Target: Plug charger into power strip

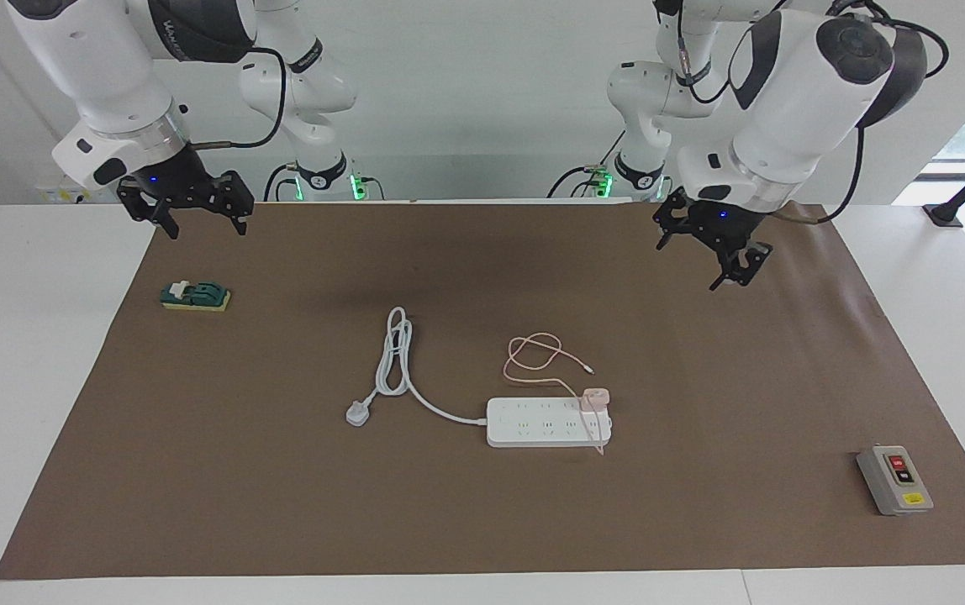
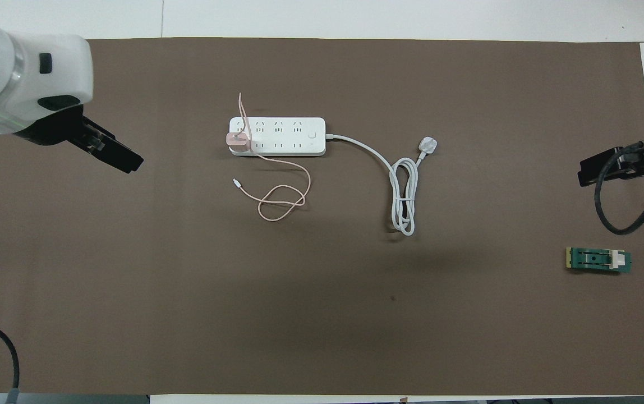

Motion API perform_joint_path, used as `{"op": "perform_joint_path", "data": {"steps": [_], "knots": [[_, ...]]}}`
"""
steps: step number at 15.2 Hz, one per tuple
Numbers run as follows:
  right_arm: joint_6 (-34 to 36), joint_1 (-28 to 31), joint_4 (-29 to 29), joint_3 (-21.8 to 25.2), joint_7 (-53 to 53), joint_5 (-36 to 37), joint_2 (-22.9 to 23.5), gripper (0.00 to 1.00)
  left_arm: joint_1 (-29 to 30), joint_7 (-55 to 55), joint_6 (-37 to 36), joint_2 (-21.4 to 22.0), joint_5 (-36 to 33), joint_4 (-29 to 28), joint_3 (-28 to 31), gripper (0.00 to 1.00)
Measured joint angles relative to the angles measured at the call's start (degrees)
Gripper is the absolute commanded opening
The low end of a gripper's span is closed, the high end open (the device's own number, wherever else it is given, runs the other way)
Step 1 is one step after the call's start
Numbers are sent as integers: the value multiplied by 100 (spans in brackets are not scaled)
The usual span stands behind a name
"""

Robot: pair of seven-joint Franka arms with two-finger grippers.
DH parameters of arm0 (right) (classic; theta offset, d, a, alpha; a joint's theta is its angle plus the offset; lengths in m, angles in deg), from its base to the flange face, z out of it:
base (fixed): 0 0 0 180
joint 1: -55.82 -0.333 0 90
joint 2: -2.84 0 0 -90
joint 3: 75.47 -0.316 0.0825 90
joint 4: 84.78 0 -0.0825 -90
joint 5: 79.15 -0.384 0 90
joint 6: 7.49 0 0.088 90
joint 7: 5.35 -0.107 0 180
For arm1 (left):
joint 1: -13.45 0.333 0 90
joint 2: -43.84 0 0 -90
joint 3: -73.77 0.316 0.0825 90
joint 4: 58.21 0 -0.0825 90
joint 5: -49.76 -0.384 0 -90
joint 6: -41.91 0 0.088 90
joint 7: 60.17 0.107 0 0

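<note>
White desk (image 1: 29,353) carried a brown rectangular mat (image 1: 281,504). Left arm was raised high and bent, wrist angled down, over the mat's end nearest the robots on its own side; left tool (image 1: 714,252) hung in the air with fingers spread, holding nothing, touching nothing. Right arm waited, lifted over the mat's corner at its own end; right tool (image 1: 197,214) pointed down, fingers spread, empty. Long flat white power strip (image 1: 533,424) lay on the mat mid-desk, its thick white cord (image 1: 394,353) looped toward the right arm's end and ending in a white three-pin plug (image 1: 356,412). Small pale pink cube charger (image 1: 596,396) sat on the strip at the end toward the left arm, well apart from both tools; its thin pink cable (image 1: 533,353) coiled on the mat nearer the robots. Small grey box with red and black buttons (image 1: 894,479) sat toward the left arm's end. Small green and yellow block (image 1: 195,296) lay under the right tool's area.
</note>
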Motion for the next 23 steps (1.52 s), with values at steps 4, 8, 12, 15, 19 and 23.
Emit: {"op": "perform_joint_path", "data": {"steps": [4,8,12,15,19,23], "knots": [[0,0,0,0,0,0,0,100,66,-1114,-6,87,-142,-26,391,100],[0,0,0,0,0,0,0,100,58,-2015,-14,192,-227,-92,395,100],[0,0,0,0,0,0,0,100,50,-2097,-19,248,-233,-186,377,100],[0,0,0,0,0,0,0,100,69,-2069,-1,312,-289,-205,380,100],[0,0,0,0,0,0,0,100,1056,-1702,-4,430,-328,-229,-470,100],[0,0,0,0,0,0,0,100,1291,-1398,0,743,-391,-550,-668,100]]}}
